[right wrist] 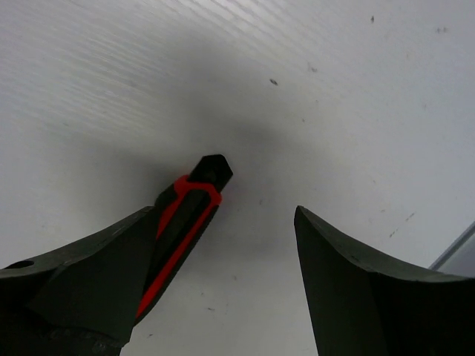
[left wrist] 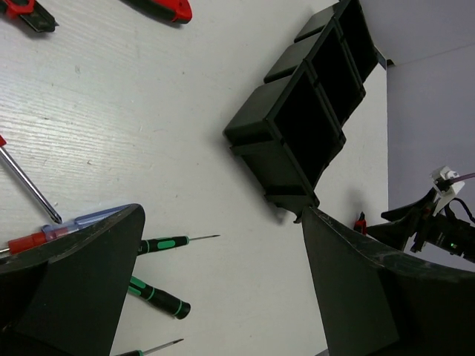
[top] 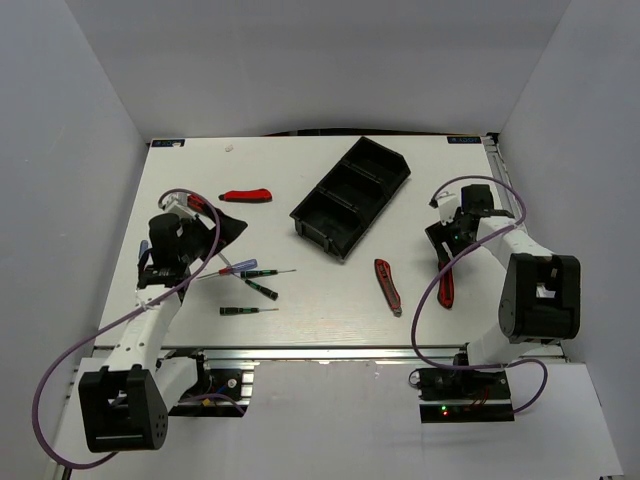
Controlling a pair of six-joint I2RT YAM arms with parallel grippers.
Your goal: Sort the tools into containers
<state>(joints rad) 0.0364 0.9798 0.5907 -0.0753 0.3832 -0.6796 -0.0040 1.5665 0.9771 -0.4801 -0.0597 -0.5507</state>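
White table [top: 330, 335], white walls on three sides, and the tools are all loose on top, none sorted yet.

Black tray [top: 316, 234] sits at an angle mid-table toward the far side. It has three square compartments and no tool shows in any of them, though the insides are dark.

Right gripper [top: 443, 252] hangs over a red-handled tool [top: 445, 288] on the right side of the table, which I'd guess is a utility knife. In the wrist view the jaws are spread and the tool's black-and-red end sits between the fingers, tight to one of them. I can't tell if it touches, but it isn't pinched.

Left gripper [left wrist: 223, 213] is also spread with nothing between the fingers, over the left side by the screwdrivers. These are a blue-red screwdriver [left wrist: 44, 236] and the black-green screwdrivers [left wrist: 165, 244] just beside it. One utility knife [top: 246, 195] lies left of the tray. The second utility knife [top: 388, 287] lies near of the tray, between the screwdrivers and the knife under the right gripper.

Handling, my read:
- Knife under the right gripper: rigid, slim and light. The handle should give good friction. Pinch across the narrow body at mid-length so it doesn't tip.
- Other knives: slim, stiff and light. Pinch across the narrow body at mid-length.
- Screwdrivers: very light and round, so they'll roll. Take the handle — the shaft is too thin.
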